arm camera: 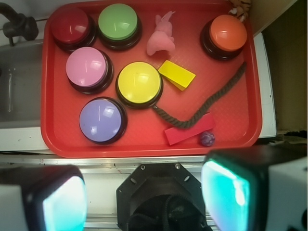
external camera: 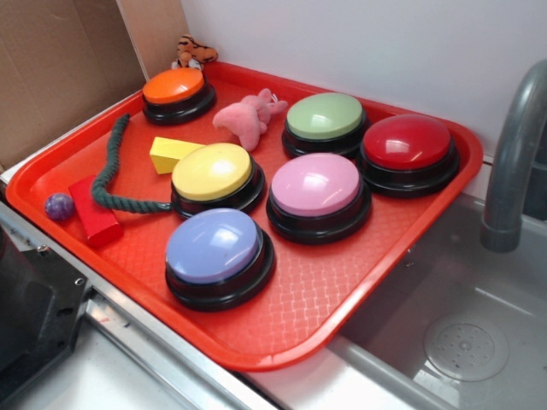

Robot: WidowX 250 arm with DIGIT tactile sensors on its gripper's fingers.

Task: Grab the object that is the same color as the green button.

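Note:
The green button [external camera: 325,117] [arm camera: 118,21] stands at the back of the red tray [external camera: 299,307] [arm camera: 53,130], next to the red button [external camera: 408,143] [arm camera: 71,25]. The dark green rope [external camera: 108,171] [arm camera: 211,100] lies curved on the tray's left side in the exterior view, one end reaching the yellow button [external camera: 212,172] [arm camera: 138,82]. In the wrist view my gripper [arm camera: 144,199] is open, high above and off the tray's near edge, nothing between its pale pads [arm camera: 65,202]. The gripper does not appear in the exterior view.
On the tray also sit orange [external camera: 173,86], pink [external camera: 315,184] and purple [external camera: 214,246] buttons, a yellow block [external camera: 171,154], a red block [external camera: 94,211], a small purple ball [external camera: 59,206], and a pink plush toy [external camera: 248,117]. A sink with a grey faucet [external camera: 513,145] lies right.

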